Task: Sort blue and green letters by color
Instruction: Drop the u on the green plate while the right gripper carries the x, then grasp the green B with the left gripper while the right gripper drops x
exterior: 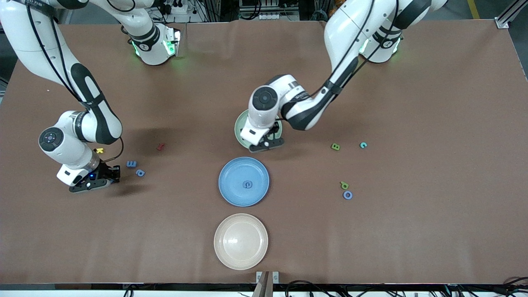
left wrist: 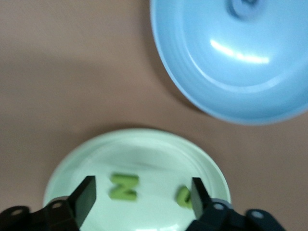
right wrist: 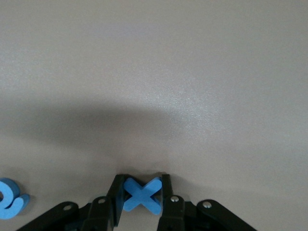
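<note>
My left gripper [left wrist: 143, 190] hangs open over the green plate [exterior: 238, 133], nothing between its fingers. In that plate lie a green N [left wrist: 124, 186] and a second green letter [left wrist: 184, 196]. My right gripper [right wrist: 142, 179] is shut on a blue X [right wrist: 142, 195], low over the table at the right arm's end [exterior: 110, 175]. Beside it lie a blue E [exterior: 131, 164] and another blue letter [exterior: 140, 173]. One blue letter [exterior: 247, 184] lies in the blue plate [exterior: 231, 187]. Toward the left arm's end lie a green B [exterior: 335, 146], a green p [exterior: 344, 185] and a blue O [exterior: 347, 195].
A cream plate [exterior: 241, 255] stands nearest the front camera, in line with the blue and green plates. A yellow K [exterior: 99, 150] and a dark red letter [exterior: 161, 146] lie near the right arm. A teal C [exterior: 363, 144] lies beside the green B.
</note>
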You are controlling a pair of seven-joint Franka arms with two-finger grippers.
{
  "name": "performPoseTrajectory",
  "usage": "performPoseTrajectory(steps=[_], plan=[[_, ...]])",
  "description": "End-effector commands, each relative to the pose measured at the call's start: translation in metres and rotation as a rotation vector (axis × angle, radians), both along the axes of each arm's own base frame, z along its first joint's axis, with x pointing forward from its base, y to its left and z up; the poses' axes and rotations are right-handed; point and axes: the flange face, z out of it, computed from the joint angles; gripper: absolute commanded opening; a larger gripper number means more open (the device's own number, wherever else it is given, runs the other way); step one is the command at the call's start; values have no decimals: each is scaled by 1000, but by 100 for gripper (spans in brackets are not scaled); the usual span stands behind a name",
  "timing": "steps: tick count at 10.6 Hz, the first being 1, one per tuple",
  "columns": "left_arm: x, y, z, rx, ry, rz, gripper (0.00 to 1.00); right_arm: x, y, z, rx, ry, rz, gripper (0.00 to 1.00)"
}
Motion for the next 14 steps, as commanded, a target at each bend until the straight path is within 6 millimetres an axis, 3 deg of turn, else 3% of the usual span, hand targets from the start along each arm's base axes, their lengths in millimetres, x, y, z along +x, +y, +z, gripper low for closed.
performPoseTrajectory(steps=[1, 3, 4, 7, 8, 9, 10, 14], plan=[[48, 66, 24, 118, -26, -126, 100, -2, -1, -7, 19, 0, -51, 27], [55, 106, 23, 169, 9, -256, 100, 1, -2, 1, 19, -8, -65, 21], [49, 123, 28, 202, 3, -293, 100, 4, -2, 10, 19, -21, -72, 18], [56, 200, 48, 239, -14, -411, 100, 9, 8, 51, 33, 11, -148, 17], [52, 221, 46, 213, -45, -448, 100, 12, 25, 68, 43, 32, -205, 17], [46, 246, 34, 177, -85, -462, 100, 18, 55, 79, 50, 49, -255, 17], [35, 258, 18, 144, -106, -489, 100, 24, 95, 86, 56, 56, -309, 17], [16, 271, -10, 121, -89, -521, 99, 38, 204, 102, 92, -1, -404, 17]])
